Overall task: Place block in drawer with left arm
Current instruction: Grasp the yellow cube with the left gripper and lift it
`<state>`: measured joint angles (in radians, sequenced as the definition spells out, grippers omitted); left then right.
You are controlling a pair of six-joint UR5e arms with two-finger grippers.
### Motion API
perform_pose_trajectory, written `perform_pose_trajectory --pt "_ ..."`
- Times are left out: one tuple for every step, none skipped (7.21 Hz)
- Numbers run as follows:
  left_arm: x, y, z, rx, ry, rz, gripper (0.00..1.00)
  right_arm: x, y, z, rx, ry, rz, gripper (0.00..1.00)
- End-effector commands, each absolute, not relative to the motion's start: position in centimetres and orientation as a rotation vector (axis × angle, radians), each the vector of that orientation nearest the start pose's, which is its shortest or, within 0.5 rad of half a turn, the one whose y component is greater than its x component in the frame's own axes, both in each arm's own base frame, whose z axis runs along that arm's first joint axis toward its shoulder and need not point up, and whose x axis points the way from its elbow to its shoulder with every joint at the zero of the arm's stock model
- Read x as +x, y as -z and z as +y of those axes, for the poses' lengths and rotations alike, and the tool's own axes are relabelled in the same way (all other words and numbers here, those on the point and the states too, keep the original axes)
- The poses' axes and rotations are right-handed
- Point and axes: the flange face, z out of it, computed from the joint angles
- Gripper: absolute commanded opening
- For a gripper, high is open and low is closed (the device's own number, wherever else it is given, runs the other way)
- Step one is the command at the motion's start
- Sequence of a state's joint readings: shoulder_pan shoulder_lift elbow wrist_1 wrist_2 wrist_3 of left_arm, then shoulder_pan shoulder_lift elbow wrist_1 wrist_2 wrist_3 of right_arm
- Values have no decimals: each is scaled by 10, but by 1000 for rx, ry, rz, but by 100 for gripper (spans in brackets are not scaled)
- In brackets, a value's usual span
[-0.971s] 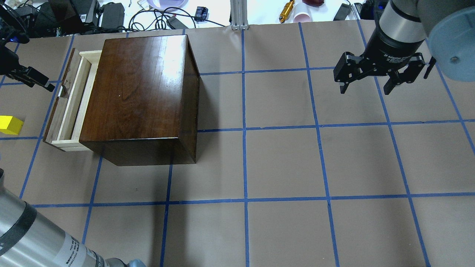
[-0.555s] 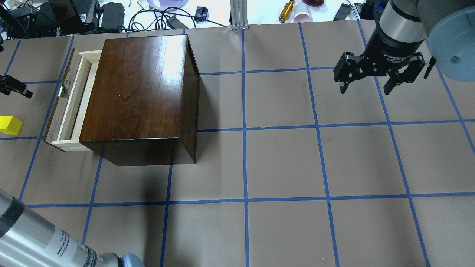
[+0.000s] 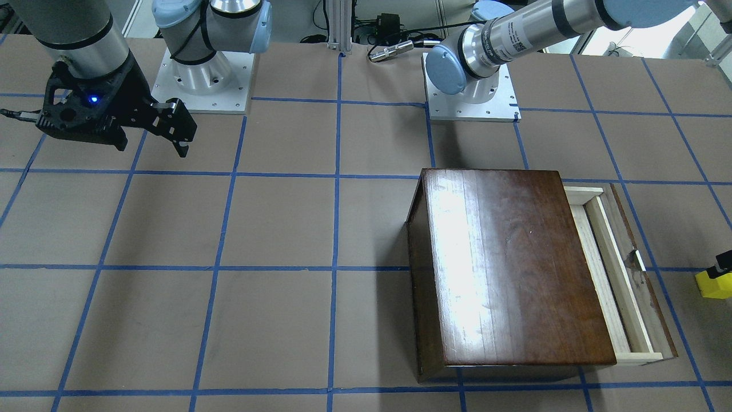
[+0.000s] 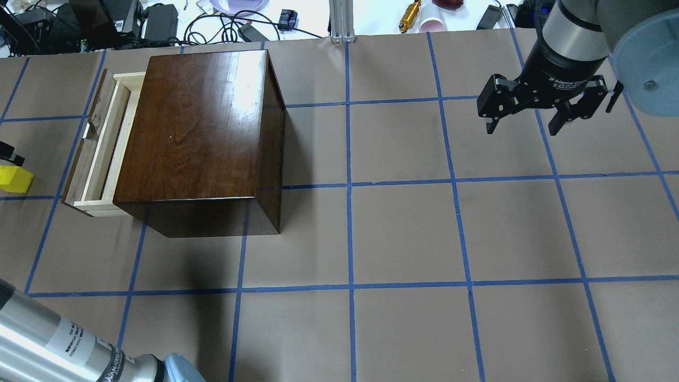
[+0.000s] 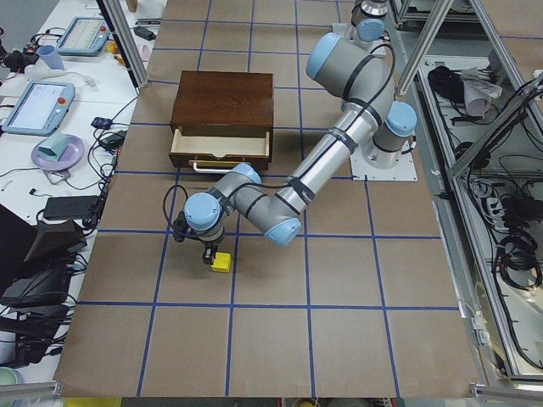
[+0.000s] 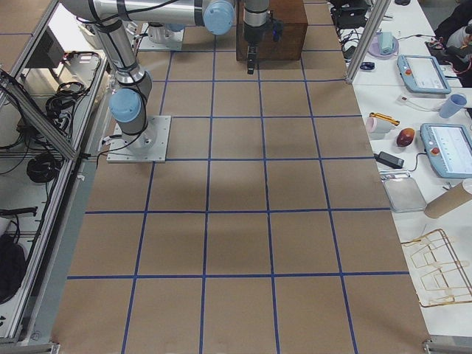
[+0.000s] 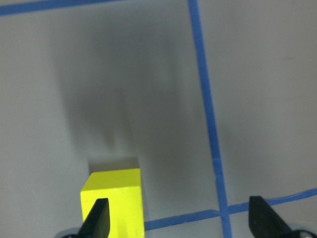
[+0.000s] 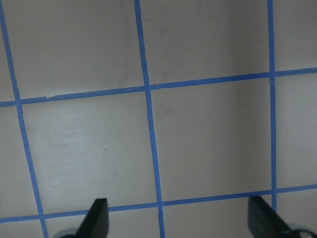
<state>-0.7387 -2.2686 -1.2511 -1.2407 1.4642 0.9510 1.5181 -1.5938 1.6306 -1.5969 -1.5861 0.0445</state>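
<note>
The yellow block (image 4: 13,179) lies on the table at the far left edge, apart from the drawer (image 4: 101,143), which stands pulled out of the dark-brown cabinet (image 4: 196,127). My left gripper (image 7: 181,224) is open and hovers right over the block (image 7: 113,196). The block sits by one fingertip (image 7: 98,218), off the middle of the gap. In the exterior left view the gripper (image 5: 206,252) is just beside the block (image 5: 221,263). My right gripper (image 4: 524,127) is open and empty, high over the far right of the table.
The cabinet (image 3: 509,269) stands between the arms, with the drawer (image 3: 623,274) opening toward my left. Cables and devices (image 4: 159,21) lie beyond the table's far edge. Blue tape lines (image 4: 350,185) grid the brown table.
My left gripper has moved from beside the drawer handle toward me, down to the yellow block. The block, the drawer and the right arm have not moved.
</note>
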Motion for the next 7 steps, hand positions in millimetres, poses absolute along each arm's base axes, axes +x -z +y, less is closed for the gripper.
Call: perform_pose_trajectory --pt "462 -216 -598 171 70 3175 100 107 -472 -487 152 -17 3153 100" --pt "467 -212 -597 165 27 3153 100 107 -472 -487 152 -17 3153 100" --pt "467 -205 -597 155 18 3163 100 107 -472 -487 152 -17 3153 100" --pt "467 -197 -597 141 9 3173 100 107 -472 -487 152 -17 3153 100" --pt "467 -190 -598 138 3 3180 100 107 -472 -487 152 -17 3153 100" --pt "467 -189 -598 138 5 3183 82 107 -472 -487 152 -17 3153 100" --pt "467 -188 -598 141 6 3185 27 107 -472 -487 152 -17 3153 100"
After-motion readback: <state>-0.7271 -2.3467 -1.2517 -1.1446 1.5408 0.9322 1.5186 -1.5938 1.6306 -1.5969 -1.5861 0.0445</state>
